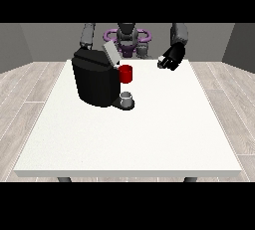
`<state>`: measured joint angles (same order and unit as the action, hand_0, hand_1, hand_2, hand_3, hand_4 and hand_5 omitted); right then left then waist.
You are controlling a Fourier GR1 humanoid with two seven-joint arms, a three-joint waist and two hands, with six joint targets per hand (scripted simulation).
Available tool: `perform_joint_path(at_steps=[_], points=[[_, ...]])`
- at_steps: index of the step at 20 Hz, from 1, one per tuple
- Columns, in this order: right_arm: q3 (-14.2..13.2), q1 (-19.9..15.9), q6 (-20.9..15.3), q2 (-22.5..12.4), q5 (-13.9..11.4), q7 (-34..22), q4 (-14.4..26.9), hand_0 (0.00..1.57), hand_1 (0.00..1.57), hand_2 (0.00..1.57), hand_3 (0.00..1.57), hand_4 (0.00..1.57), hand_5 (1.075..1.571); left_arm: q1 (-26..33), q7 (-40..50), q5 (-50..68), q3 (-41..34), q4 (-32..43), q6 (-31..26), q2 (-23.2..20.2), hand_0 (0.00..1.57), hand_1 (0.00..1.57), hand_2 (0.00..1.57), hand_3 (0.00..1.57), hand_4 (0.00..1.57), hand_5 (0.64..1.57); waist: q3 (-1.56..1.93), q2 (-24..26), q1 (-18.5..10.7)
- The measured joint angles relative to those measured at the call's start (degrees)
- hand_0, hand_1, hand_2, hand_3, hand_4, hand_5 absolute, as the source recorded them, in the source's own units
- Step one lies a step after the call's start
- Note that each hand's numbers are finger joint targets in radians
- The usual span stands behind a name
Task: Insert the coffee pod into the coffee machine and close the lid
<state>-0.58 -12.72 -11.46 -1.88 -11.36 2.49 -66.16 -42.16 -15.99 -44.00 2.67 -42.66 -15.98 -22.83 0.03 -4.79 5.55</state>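
Table: large white rectangular table [149, 139], bearing everything in play; robot small behind its far edge.
Machine: bulky black box-shaped coffee machine [94, 82] on the far part of the table at the view's left, front facing the view's right.
Lid: grey flat lid [110, 53] tilted up and back at the machine's top, so open; closing not yet done.
Red thing: red cylindrical cup-like object [126, 73] just beside the machine's upper front, under the raised lid. Judged to be the machine's pod holder.
Cup: small grey cup [127, 97] on the machine's dark base, below the red thing.
Hand at the view's right: black hand [171, 57] raised above the far edge, well apart from the machine, fingers curled inward with a small pale spot at the tips; judged to be holding the coffee pod.
Hand at the view's left: hidden behind the machine, only the grey upper arm [87, 35] showing; state not to be seen.
Step in hand: judged as bringing the held pod to the machine and inserting it, then lowering the lid.
Doing it well: confirm the pod upright and fully in before touching the lid; press the lid down from its free upper edge, along the hinge's swing; keep fingers out from under it; avoid nudging the grey cup or shifting the machine.
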Motion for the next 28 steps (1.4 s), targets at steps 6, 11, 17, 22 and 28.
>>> perform_joint_path(at_steps=[6,11,17,22,28], points=[[0.2,-2.2,0.1,0.0,-0.6,-0.5,1.7,0.00,0.00,0.00,0.00,0.00,1.571,-4.8,3.9,0.2,-0.4,-2.0,-4.1,2.2,1.40,1.40,1.40,1.34,0.60,1.571,0.00,0.9,0.8],[0.1,-2.4,2.2,-0.8,0.3,0.0,1.2,0.00,0.00,0.00,0.00,0.00,1.571,-7.5,6.4,0.5,-1.5,-3.0,-6.1,3.3,1.38,1.38,1.40,1.38,0.52,1.571,-0.02,1.7,2.5],[2.1,-4.3,2.1,0.9,0.7,0.4,-0.7,0.00,0.00,0.00,0.00,0.00,1.571,-15.7,11.9,3.0,-5.9,-1.7,-8.4,3.3,1.20,1.20,1.24,1.26,0.49,1.571,-0.01,-0.2,5.9],[3.3,-5.1,2.0,0.9,0.7,-0.4,-4.0,0.00,0.00,0.00,0.00,0.00,1.571,-19.7,13.2,3.7,-8.3,-0.1,-9.3,1.3,1.16,1.16,1.25,1.27,0.48,1.571,-0.02,-1.7,8.7],[2.7,-7.0,2.1,0.0,0.7,-1.7,-7.2,0.00,0.00,0.00,0.00,0.04,1.571,-23.3,13.4,3.2,-9.7,1.6,-9.3,-1.6,1.24,1.24,1.29,1.25,0.48,1.571,-0.02,-5.0,11.0]])
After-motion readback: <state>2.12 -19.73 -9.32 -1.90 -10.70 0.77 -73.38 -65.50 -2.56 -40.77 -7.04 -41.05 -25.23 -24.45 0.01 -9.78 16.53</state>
